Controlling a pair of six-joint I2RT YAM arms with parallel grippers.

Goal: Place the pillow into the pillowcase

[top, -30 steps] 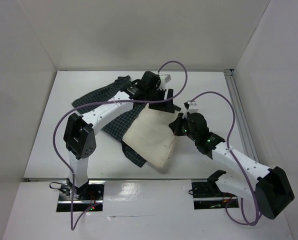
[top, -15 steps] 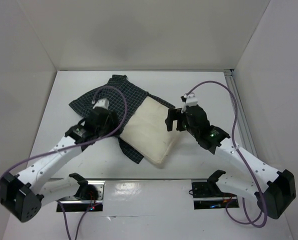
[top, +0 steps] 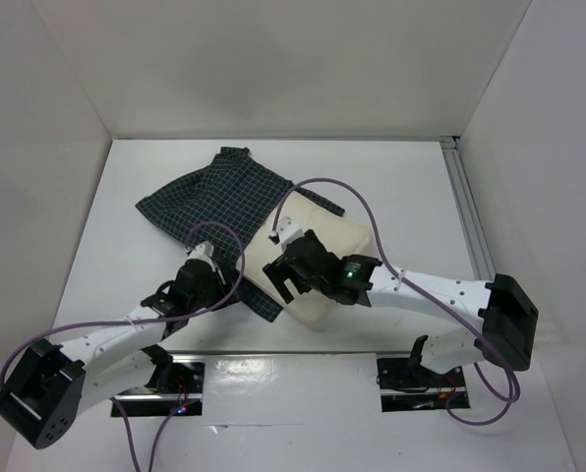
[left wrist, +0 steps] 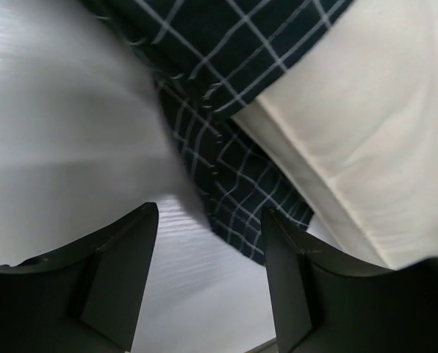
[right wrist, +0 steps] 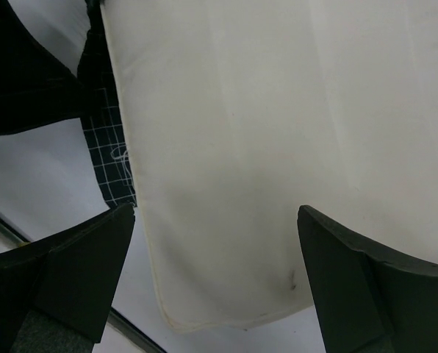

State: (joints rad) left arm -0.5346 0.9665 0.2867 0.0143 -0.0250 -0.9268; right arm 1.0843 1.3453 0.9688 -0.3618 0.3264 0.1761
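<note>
My right pincer [right wrist: 215,212] stands wide open and empty over the pillow [top: 324,231]; its arm hides the pillow's middle from above. The left pincer [left wrist: 208,212], also open and empty, hovers by the pillowcase [top: 209,202] edge under the pillow.

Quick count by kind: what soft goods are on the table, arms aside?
cream pillow: 1
dark checked pillowcase: 1
Total: 2
</note>
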